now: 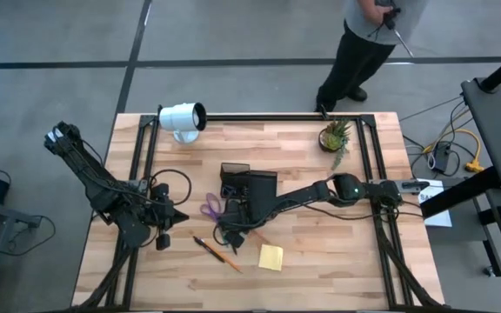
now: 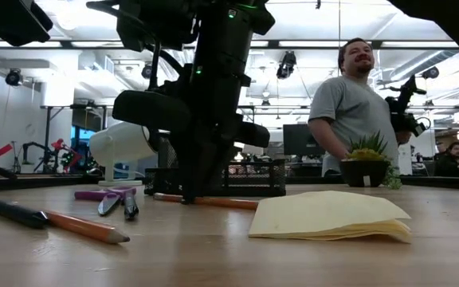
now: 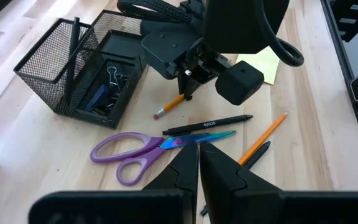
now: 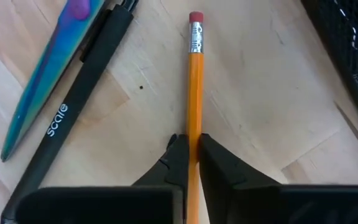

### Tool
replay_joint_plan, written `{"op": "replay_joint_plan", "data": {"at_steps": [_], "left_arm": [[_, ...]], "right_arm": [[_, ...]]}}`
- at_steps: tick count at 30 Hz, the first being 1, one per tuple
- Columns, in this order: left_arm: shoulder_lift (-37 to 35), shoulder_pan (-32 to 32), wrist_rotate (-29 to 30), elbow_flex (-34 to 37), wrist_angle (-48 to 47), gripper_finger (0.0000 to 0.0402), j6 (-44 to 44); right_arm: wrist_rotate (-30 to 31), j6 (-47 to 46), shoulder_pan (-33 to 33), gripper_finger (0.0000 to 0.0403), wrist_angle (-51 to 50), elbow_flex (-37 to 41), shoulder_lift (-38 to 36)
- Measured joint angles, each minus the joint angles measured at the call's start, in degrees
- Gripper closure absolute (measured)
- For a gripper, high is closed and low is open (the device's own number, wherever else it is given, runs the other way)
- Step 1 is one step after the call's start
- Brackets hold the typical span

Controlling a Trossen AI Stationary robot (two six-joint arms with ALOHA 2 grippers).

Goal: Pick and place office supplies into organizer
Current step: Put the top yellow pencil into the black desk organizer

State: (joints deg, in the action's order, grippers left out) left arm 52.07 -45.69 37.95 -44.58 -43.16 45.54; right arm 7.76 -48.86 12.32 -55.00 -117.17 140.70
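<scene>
The right gripper (image 4: pixel 193 163) is seen clenched on a thin orange wooden pencil with a red eraser (image 4: pixel 194 93), which lies flat on the desk near its middle, just in front of the black wire-mesh organizer (image 3: pixel 79 65). Beside the pencil a black pen with white lettering (image 4: pixel 73 112) is laid, and next to it the iridescent blades of the purple-handled scissors (image 3: pixel 138 152). A second orange pencil (image 3: pixel 263 137) and a dark pen (image 2: pixel 10 212) are found closer to the desk's front edge, with a square yellow sticky-note pad (image 1: pixel 270 256) towards the front right. The left gripper (image 3: pixel 199 163) is held closed and empty above the desk to the left of the scissors, towards the desk's left edge.
</scene>
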Motion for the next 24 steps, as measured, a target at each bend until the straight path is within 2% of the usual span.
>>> {"op": "replay_joint_plan", "data": {"at_steps": [5,18,24], "left_arm": [[0.00,0.02,0.04,0.00,-0.02,0.0402,-1.10],[0.04,0.37,0.40,0.00,-0.06,0.0402,-1.46],[0.11,0.37,0.46,0.00,-0.06,0.0402,-1.46]], "right_arm": [[0.10,-0.09,0.04,0.0392,0.76,-0.17,0.03],[6.71,0.31,0.43,0.0396,1.05,-3.73,-2.21],[7.60,2.37,0.58,0.0395,-0.43,-5.50,-2.43]]}}
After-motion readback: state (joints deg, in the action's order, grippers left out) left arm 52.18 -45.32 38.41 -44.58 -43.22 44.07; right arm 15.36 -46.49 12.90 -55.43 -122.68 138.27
